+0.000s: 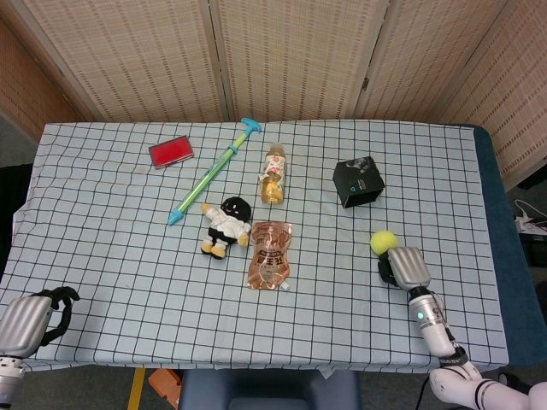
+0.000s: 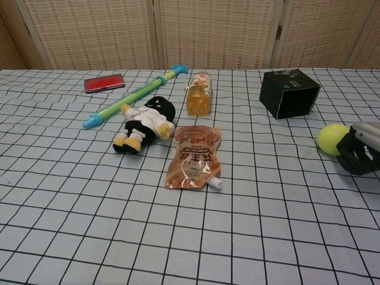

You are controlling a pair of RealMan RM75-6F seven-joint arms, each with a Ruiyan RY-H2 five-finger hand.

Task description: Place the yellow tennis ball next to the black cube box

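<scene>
The yellow tennis ball (image 1: 382, 242) (image 2: 332, 138) sits at the right of the table, on the cloth. My right hand (image 1: 406, 267) (image 2: 360, 153) pushes it, its dark fingers curled against the ball's right side. The black cube box (image 1: 358, 182) (image 2: 289, 93) stands farther back and slightly left of the ball, with a gap of about two cloth squares between them. My left hand (image 1: 30, 320) hovers at the table's near left corner, fingers curled in on nothing; the chest view does not show it.
A checked tablecloth (image 1: 120, 248) covers the table. Left of the box lie a drink bottle (image 1: 273, 173), an orange pouch (image 1: 270, 254), a plush doll (image 1: 226, 224), a green-blue toy stick (image 1: 212, 171) and a red case (image 1: 171, 151). The table's right edge (image 1: 494, 256) is near my right hand.
</scene>
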